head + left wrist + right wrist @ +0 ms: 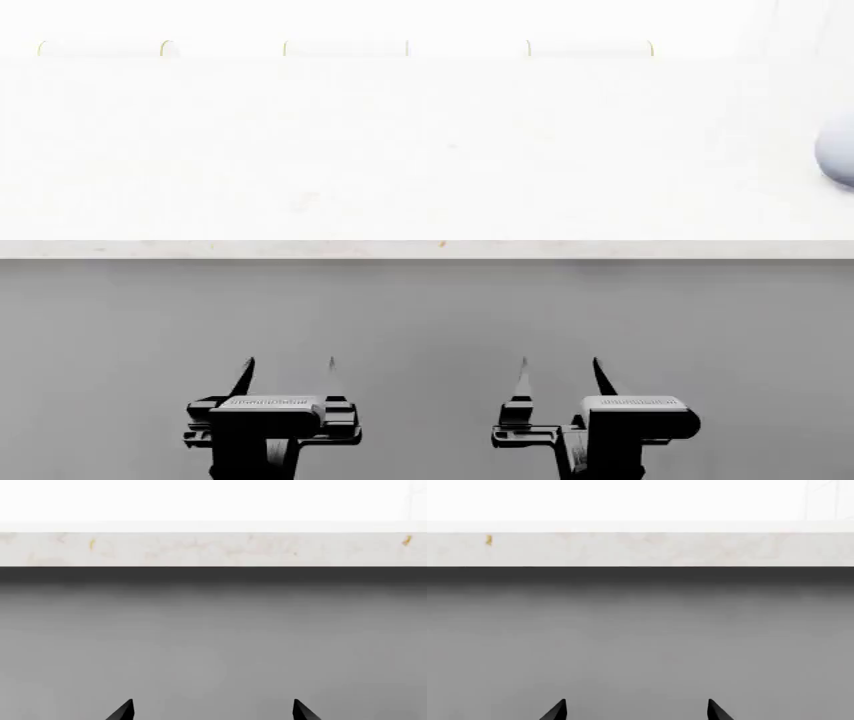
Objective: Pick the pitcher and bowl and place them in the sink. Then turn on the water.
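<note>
Both grippers, left gripper (287, 385) and right gripper (561, 385), hang spread and empty below the white counter (400, 160). Nothing is picked yet; the pitcher (838, 150) (just a sliver) peeks far right; bowl, sink unseen.

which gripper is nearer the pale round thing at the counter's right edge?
The right gripper. It sits on the same side as the pale bluish object, which is cut off by the frame; the left gripper is farther across. Both hang open below the counter edge.
</note>
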`<state>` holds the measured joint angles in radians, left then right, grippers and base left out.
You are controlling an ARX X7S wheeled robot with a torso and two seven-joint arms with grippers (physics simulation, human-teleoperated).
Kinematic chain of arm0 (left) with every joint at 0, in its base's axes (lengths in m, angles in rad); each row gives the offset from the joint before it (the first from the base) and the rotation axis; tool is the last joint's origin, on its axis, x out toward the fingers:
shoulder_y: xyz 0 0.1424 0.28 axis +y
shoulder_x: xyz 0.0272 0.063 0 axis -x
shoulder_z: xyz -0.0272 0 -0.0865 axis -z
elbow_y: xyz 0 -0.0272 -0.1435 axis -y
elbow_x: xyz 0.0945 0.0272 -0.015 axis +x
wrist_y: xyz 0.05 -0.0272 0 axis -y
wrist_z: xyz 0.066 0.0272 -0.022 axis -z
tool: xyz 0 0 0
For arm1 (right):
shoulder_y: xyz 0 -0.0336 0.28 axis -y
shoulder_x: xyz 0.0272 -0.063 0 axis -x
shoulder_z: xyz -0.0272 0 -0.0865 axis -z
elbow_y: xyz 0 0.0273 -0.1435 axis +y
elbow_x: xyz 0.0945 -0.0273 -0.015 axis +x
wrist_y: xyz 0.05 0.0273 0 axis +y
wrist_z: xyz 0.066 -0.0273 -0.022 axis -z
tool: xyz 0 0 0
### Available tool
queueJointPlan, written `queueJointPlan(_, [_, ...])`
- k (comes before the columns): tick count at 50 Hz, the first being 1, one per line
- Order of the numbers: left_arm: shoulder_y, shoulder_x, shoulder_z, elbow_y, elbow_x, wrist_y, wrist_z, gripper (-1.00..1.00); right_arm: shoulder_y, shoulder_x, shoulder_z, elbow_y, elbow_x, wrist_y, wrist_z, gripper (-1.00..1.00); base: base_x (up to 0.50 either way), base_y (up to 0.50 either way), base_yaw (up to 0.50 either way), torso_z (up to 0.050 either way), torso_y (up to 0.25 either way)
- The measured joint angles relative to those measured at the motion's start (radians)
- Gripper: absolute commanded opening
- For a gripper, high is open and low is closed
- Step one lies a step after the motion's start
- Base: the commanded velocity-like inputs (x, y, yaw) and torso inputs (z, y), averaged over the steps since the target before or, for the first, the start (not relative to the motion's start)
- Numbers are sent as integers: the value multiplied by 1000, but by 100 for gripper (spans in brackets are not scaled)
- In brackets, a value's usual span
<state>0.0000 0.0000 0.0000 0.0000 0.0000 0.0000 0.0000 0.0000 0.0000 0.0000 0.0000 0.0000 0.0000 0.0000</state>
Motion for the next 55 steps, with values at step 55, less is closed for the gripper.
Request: queueJointPlan(55, [-30,-89,99,-50,-111,0,-88,100,18,87,-111,27,94,4,108,100,-8,-447,0,0,0])
